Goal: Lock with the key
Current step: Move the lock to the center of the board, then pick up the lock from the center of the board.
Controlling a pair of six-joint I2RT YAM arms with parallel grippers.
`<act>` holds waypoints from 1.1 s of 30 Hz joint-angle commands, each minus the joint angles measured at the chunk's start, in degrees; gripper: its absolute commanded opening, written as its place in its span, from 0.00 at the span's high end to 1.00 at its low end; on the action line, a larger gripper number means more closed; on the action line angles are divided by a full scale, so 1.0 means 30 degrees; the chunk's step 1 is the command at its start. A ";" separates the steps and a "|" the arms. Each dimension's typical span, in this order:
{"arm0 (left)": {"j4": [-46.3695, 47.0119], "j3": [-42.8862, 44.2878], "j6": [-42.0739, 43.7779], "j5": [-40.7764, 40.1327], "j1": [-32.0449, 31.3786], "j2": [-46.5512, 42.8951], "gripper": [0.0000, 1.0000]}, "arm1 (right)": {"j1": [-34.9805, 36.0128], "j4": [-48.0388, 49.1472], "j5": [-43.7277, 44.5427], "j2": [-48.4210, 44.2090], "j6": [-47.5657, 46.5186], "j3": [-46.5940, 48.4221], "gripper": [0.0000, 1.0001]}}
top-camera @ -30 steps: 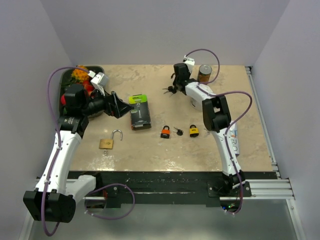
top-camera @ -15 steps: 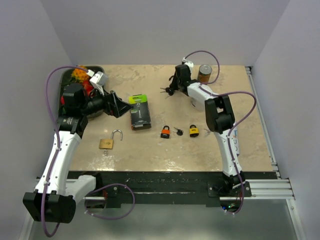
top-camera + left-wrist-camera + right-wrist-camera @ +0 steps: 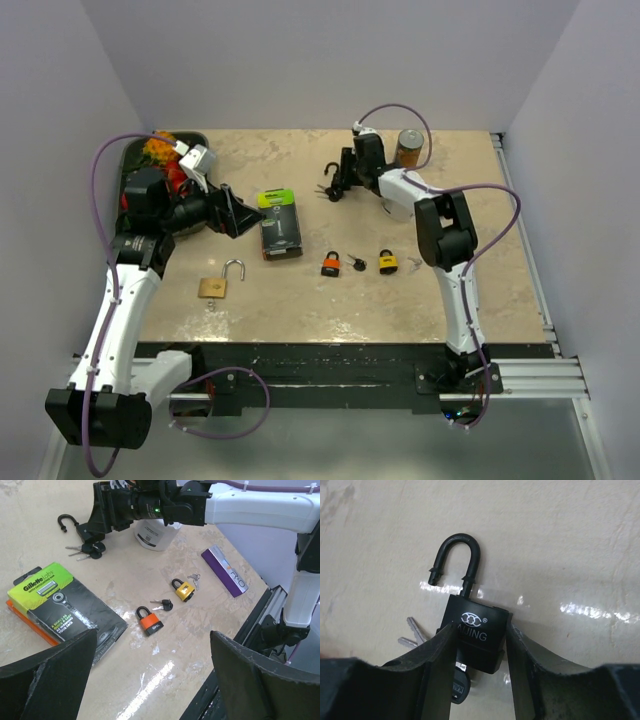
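My right gripper (image 3: 479, 636) is opening around the body of a black padlock (image 3: 477, 627) at the far middle of the table (image 3: 300, 300). Its shackle (image 3: 454, 560) stands open. A black-headed key (image 3: 460, 687) sits in the lock's underside, and spare keys (image 3: 414, 632) hang beside it. The same padlock (image 3: 82, 530) shows in the left wrist view, and in the top view (image 3: 331, 182) with the right gripper (image 3: 341, 180) on it. My left gripper (image 3: 243, 220) is open and empty above the table, left of the razor pack (image 3: 281, 224).
An orange padlock (image 3: 330, 264) with a key, a yellow padlock (image 3: 388, 262) with keys, and an open brass padlock (image 3: 216, 285) lie nearer the front. A can (image 3: 409, 147) stands at the back right. A dark tray (image 3: 136, 160) holds colourful items at the back left.
My right gripper has turned and shifted slightly left with the black padlock, so its open shackle now shows. The left arm has barely moved.
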 commanded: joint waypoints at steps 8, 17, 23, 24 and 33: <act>0.0215 0.0884 0.0381 0.0262 0.0159 -0.0364 0.01 | 0.0307 -0.2785 -0.1170 -0.1575 -0.3133 0.0505 0.04; 0.0860 0.0357 -0.0058 0.0145 0.0159 -0.0452 0.01 | 0.1478 -0.3436 0.3100 -0.0990 -0.1433 0.1039 0.02; 0.0685 0.0562 0.0088 -0.0119 0.0159 -0.0364 0.01 | 0.1976 -0.4604 0.5274 0.0240 -0.0992 0.2238 0.05; 0.0685 0.0504 0.0031 -0.0148 0.0159 -0.0393 0.01 | 0.2064 -0.4634 0.5363 0.0300 -0.0992 0.2268 0.05; 0.0480 0.0269 0.0234 -0.0588 0.0159 -0.0569 0.01 | 0.2211 -0.5074 0.6476 0.1880 -0.0699 0.3088 0.21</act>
